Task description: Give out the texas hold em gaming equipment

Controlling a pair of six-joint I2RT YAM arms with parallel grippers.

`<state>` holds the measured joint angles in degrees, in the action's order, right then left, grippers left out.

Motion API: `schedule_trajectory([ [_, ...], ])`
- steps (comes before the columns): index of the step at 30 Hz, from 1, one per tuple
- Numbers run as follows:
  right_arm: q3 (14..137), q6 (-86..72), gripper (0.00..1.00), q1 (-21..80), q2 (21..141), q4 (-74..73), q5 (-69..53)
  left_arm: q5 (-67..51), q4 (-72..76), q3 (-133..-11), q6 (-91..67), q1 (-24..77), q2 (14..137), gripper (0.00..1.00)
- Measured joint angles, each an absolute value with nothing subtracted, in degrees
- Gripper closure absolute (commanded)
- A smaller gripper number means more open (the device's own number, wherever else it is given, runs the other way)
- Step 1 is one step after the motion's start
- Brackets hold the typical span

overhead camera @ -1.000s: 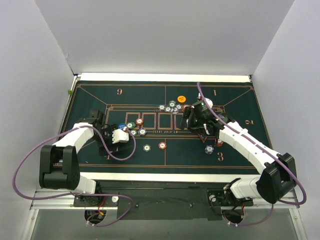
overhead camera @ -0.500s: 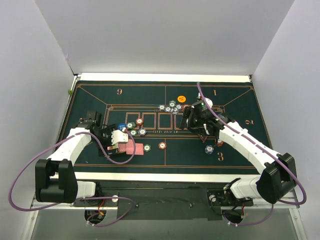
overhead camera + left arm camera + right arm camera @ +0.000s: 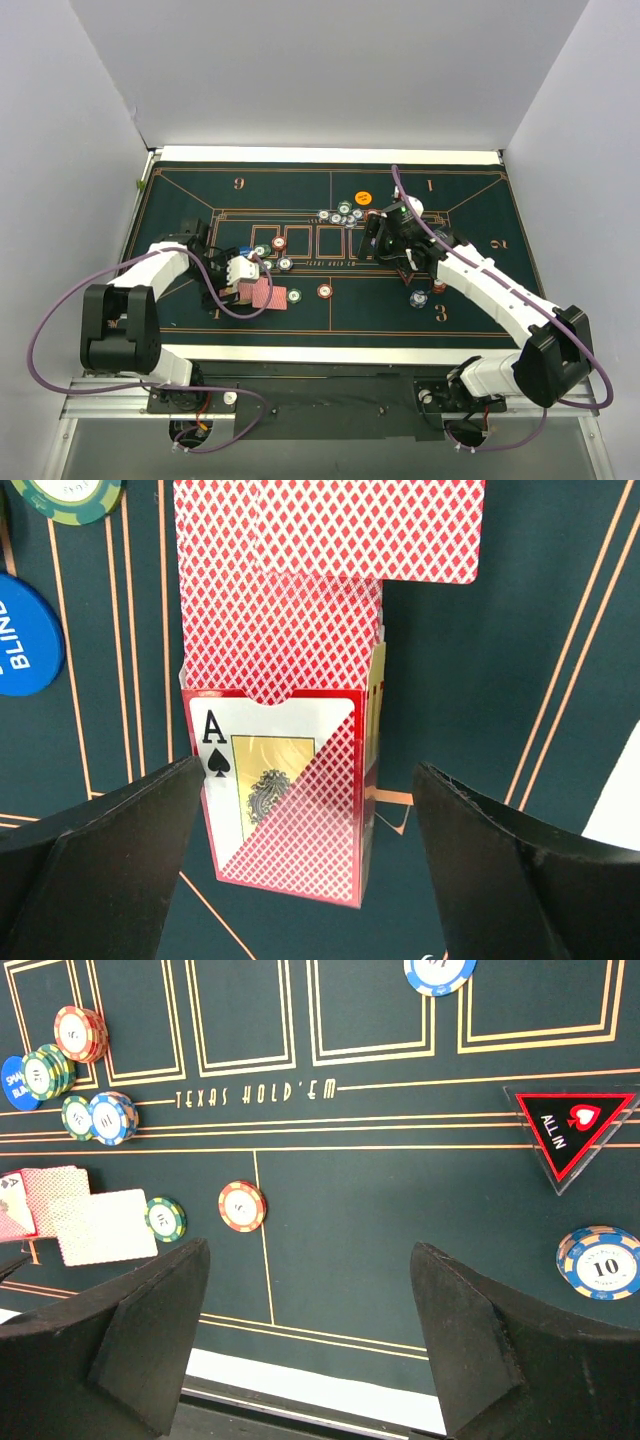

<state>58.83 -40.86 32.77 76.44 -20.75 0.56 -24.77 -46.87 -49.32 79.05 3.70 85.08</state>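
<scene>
A red card box (image 3: 285,820) with an ace of spades on it lies on the felt. Red-backed playing cards (image 3: 285,630) fan out of its far end. My left gripper (image 3: 308,770) is open, one finger on each side of the box and neither touching it. From above, the cards (image 3: 265,295) lie just right of this gripper (image 3: 242,272), beside a green chip (image 3: 294,296). The blue button (image 3: 20,635) is to the left. My right gripper (image 3: 310,1248) hangs open and empty over bare felt; from above it (image 3: 397,245) is right of centre. The orange button (image 3: 364,198) lies farther back.
Chips cluster at the back centre (image 3: 342,213) and near the blue button (image 3: 272,255). A red chip (image 3: 324,291) lies alone. A black all-in triangle (image 3: 575,1130) and a blue chip (image 3: 600,1262) lie near my right gripper. The mat's white front edge (image 3: 330,1385) is close.
My left arm has moved a little; the red-backed cards and box still lie beside the green chip. The right arm has hardly moved.
</scene>
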Motion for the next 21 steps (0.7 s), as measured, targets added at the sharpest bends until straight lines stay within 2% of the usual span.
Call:
schedule_trajectory([
  [12, 58.81, -40.91, 0.25, 33.52, 79.44, -19.35, -2.87, -24.84, -45.67, -49.63, 82.15, 3.7, 86.28, 0.03],
  [21, 58.85, -41.87, 0.25, 38.54, 83.81, -17.1, -3.99, -24.91, -46.28, -46.83, 83.35, 3.79, 79.88, 0.03],
])
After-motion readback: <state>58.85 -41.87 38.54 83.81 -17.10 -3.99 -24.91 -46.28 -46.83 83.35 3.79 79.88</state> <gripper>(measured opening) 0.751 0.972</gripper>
